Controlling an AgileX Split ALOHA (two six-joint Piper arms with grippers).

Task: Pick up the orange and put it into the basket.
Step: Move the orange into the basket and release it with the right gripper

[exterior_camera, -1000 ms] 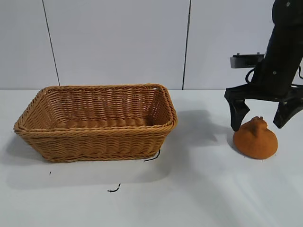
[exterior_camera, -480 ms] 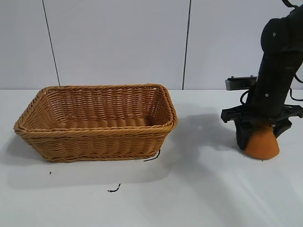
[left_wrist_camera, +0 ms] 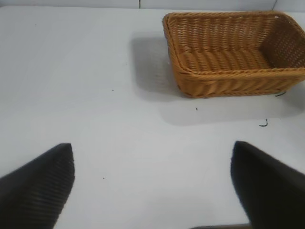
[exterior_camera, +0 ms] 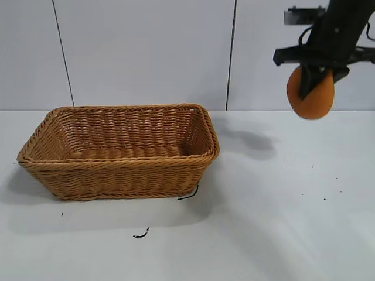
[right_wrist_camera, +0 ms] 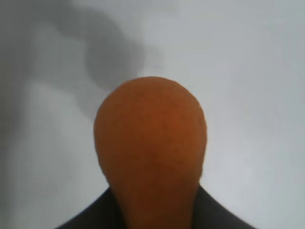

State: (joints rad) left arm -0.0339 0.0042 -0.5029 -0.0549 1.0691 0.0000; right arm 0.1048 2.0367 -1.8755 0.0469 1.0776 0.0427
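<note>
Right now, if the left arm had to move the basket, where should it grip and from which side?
Probably the thick braided rim of the basket, taken from above with one finger inside the wall and one outside. The flared sides are too broad to span, and the open top leaves the rim exposed. The left gripper is open.

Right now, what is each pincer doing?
Left pincer: open, holding nothing.
Right pincer: closed on the orange, lifted high above the table.

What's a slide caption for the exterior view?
Right tool holds the orange aloft, well right of the empty basket on the table.
</note>
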